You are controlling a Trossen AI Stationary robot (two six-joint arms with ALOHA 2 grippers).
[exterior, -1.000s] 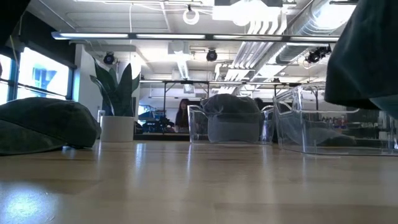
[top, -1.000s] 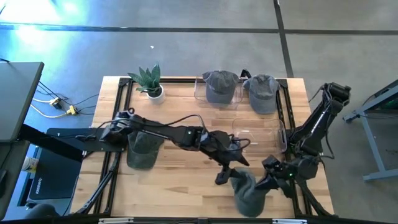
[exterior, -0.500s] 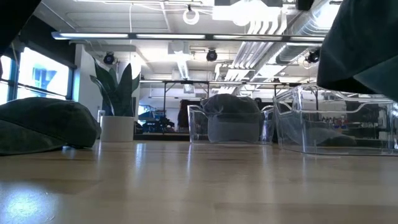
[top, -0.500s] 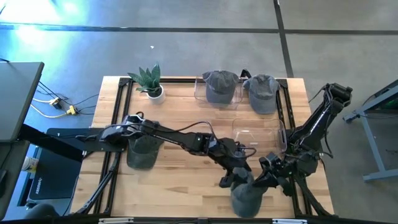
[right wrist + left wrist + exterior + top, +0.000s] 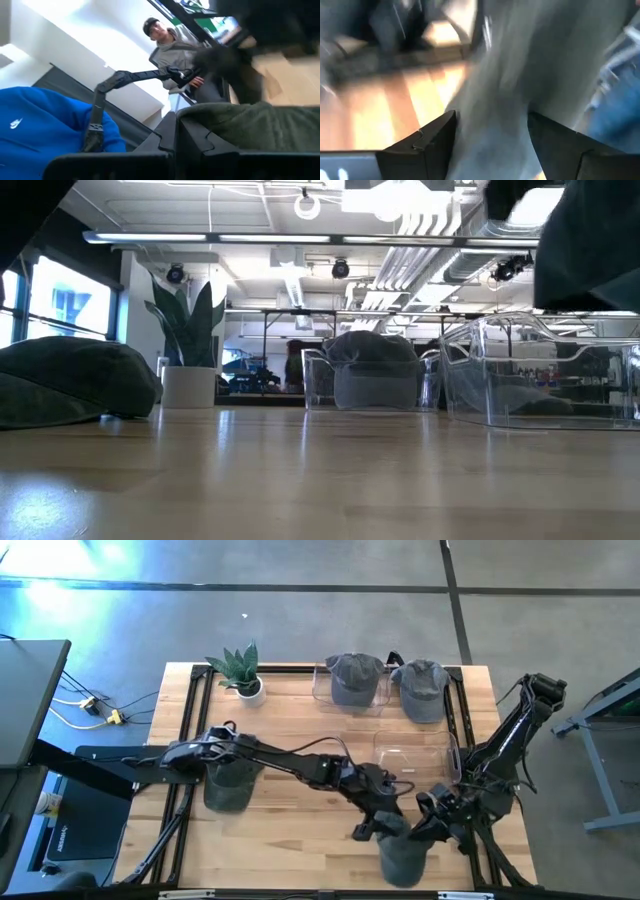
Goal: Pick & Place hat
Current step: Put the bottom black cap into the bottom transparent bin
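Note:
A dark green hat hangs near the table's front edge, right of centre, and shows at the upper right of the low view. My right gripper is shut on it from the right. My left gripper reaches in from the left. It is open, and its two fingers stand on either side of the hat's grey cloth. A second dark hat lies crown up on the table at the left, under my left arm. My left gripper has the hat's cloth between its open fingers; whether they touch it I cannot tell. My right gripper is shut on an edge of the hat's cloth, coming level from the table's right side. The hat hangs lifted clear of the table.
A clear box at the far edge holds a grey hat, and another grey hat lies beside it. An empty clear box stands just behind the grippers. A potted plant sits far left. People stand beyond the table.
My left gripper has come down and toward the near edge, closing in on the hat's left side with its fingers still apart. The hat in my right gripper has tipped, its lower edge rising a little in the low view.

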